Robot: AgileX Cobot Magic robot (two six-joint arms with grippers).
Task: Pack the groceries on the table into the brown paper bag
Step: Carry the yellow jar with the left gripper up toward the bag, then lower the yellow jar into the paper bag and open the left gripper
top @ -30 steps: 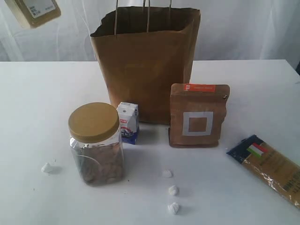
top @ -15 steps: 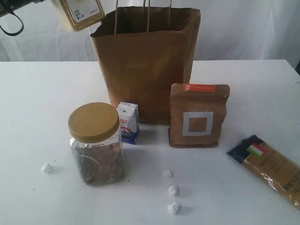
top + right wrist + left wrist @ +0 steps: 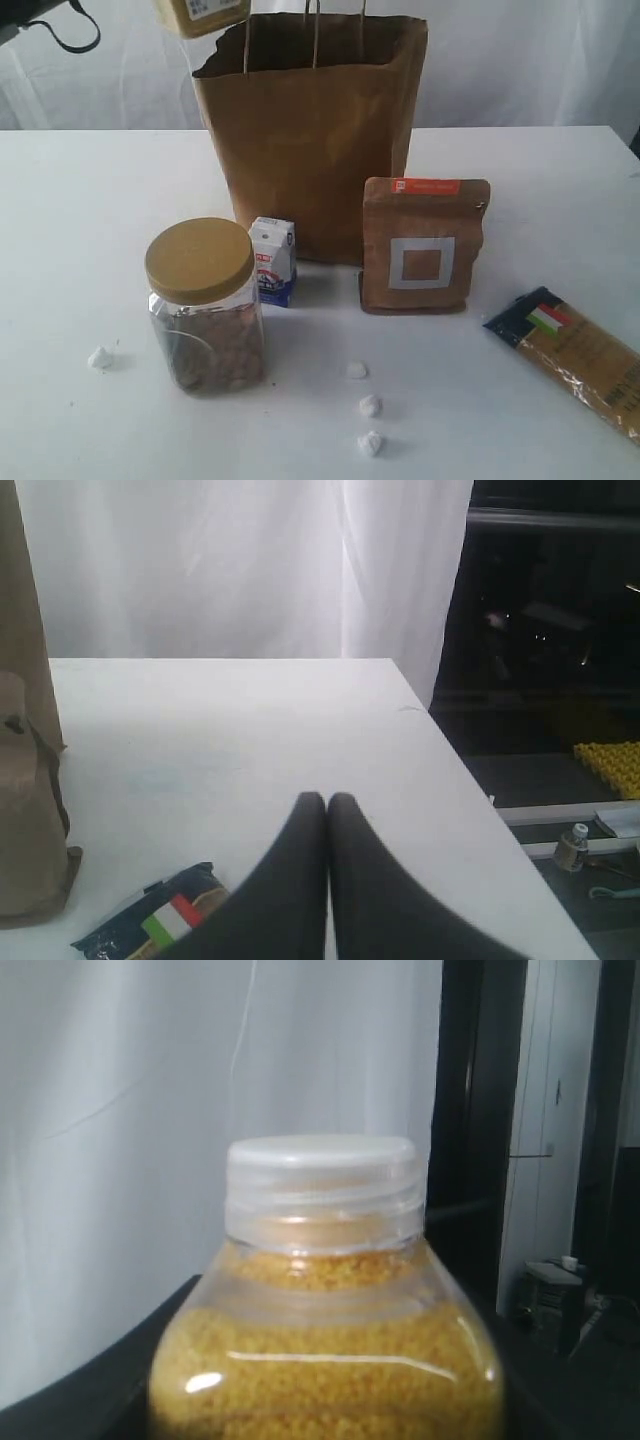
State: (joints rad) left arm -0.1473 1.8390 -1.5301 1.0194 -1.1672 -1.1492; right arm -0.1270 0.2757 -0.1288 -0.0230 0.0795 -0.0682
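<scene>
L tool (image 3: 325,1415) grips white-capped clear yellow-grain jar (image 3: 200,18) above rim of tall brown paper bag (image 3: 310,150); R tool (image 3: 326,820) pinched shut, empty.

One nut jar (image 3: 205,305), grain jar (image 3: 200,15), bag (image 3: 310,140), carton (image 3: 273,262), pouch (image 3: 425,245), packet (image 3: 580,355) (four white lumps (image 3: 370,405))
</scene>
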